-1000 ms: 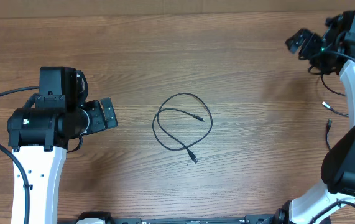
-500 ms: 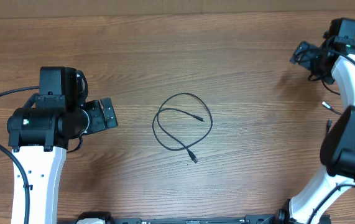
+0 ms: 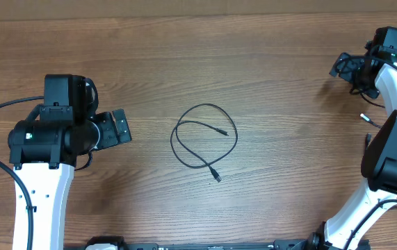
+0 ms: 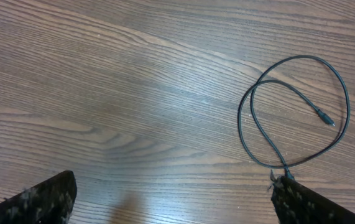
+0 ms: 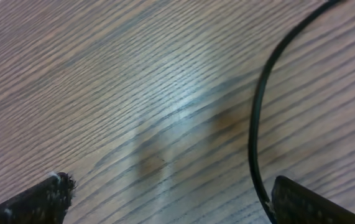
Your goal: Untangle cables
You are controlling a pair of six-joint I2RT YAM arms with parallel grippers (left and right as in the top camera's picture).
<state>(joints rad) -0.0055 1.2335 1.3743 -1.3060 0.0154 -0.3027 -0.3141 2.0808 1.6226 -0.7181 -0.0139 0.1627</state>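
Observation:
One thin black cable (image 3: 236, 137) lies in a loose loop on the wooden table (image 3: 274, 55) at its middle, with a plug (image 3: 216, 176) at the near end. My left gripper (image 3: 120, 127) stands open to the left of it, holding nothing. In the left wrist view the cable (image 4: 347, 109) lies at the upper right, its near end by my right finger (image 4: 314, 205); the left gripper (image 4: 174, 202) is open over bare wood. My right gripper (image 3: 340, 67) is open at the far right. A black cord (image 5: 256, 124) runs beside the open right gripper (image 5: 171, 199); which cord it is I cannot tell.
Small plug ends (image 3: 366, 117) of another thin cord lie at the right edge beside the right arm (image 3: 393, 83). The left arm's base (image 3: 42, 139) and its thick wire (image 3: 3, 107) take up the left side.
The right gripper has drawn back to the right and slightly down, toward the table's right edge. The left arm and the looped cable have not moved.

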